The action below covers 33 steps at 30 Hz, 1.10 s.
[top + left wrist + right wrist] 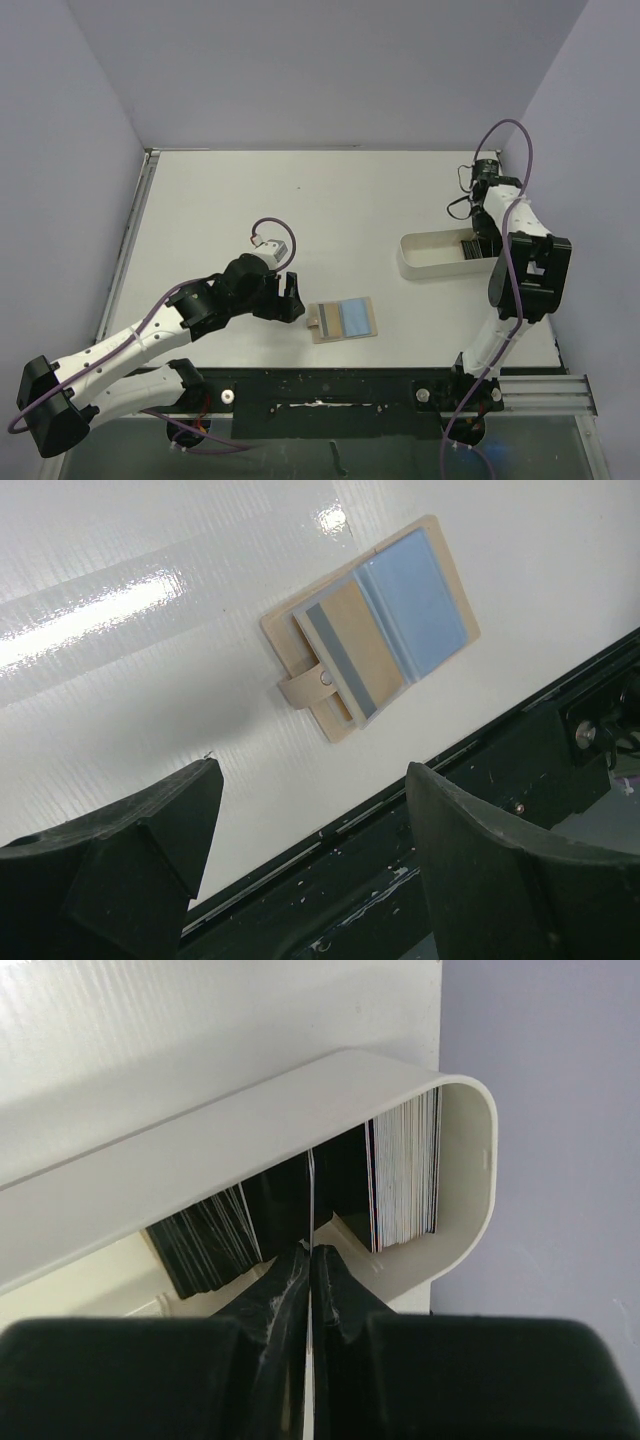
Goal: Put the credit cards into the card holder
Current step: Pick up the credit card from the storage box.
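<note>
The tan card holder [343, 319] lies open on the table near the front edge, blue lining up; it also shows in the left wrist view [375, 630]. My left gripper [291, 295] is open and empty, just left of it. The dark credit cards [471, 243] stand on edge in the right end of the white tray [425, 256]. In the right wrist view my right gripper [310, 1252] is shut on one thin card [311, 1185], held edge-on above the tray between two stacks of cards [405, 1172].
The black rail [330, 390] runs along the table's front edge right below the card holder. The side wall stands close behind the tray's right end.
</note>
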Available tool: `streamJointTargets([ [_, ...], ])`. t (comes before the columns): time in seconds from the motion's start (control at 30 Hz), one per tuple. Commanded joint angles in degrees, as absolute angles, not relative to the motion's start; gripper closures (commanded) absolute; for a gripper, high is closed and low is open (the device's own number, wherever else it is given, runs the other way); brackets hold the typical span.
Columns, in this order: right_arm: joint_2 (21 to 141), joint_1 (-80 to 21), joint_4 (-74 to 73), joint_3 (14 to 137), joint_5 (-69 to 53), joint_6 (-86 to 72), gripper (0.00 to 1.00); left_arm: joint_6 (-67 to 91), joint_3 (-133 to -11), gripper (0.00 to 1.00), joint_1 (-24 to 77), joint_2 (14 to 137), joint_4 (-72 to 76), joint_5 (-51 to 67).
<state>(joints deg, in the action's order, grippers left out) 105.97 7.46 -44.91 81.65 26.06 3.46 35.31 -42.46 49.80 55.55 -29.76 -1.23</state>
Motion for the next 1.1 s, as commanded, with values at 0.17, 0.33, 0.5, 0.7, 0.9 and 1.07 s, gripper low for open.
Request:
streamJointTargets([
  [0.17,96.52,3.33,-55.24,89.47,24.67,-5.64,1.0,34.71,-42.91,0.27,49.57,55.59,-27.33,-0.62],
  [0.33,92.31,-0.01,-58.51,90.22,22.51,-12.16,1.0,35.6,-42.82,0.29,49.4,56.51,-26.53,-0.26],
  [0.5,85.52,-6.81,-58.67,88.19,18.08,-19.71,1.0,37.79,-42.24,0.35,49.29,60.33,-23.42,3.37],
  [0.7,76.75,-15.71,-53.05,78.88,7.11,-26.79,1.0,41.02,-43.61,0.43,49.3,64.52,-19.66,7.63],
  [0.9,65.52,-22.27,-34.04,65.26,-14.8,-28.43,1.0,46.82,-44.91,0.44,49.3,63.82,-14.58,11.29],
  [1.07,55.62,-24.3,-17.57,52.92,-27.62,-38.37,1.0,55.5,-41.81,0.4,48.89,59.49,-4.02,13.8],
])
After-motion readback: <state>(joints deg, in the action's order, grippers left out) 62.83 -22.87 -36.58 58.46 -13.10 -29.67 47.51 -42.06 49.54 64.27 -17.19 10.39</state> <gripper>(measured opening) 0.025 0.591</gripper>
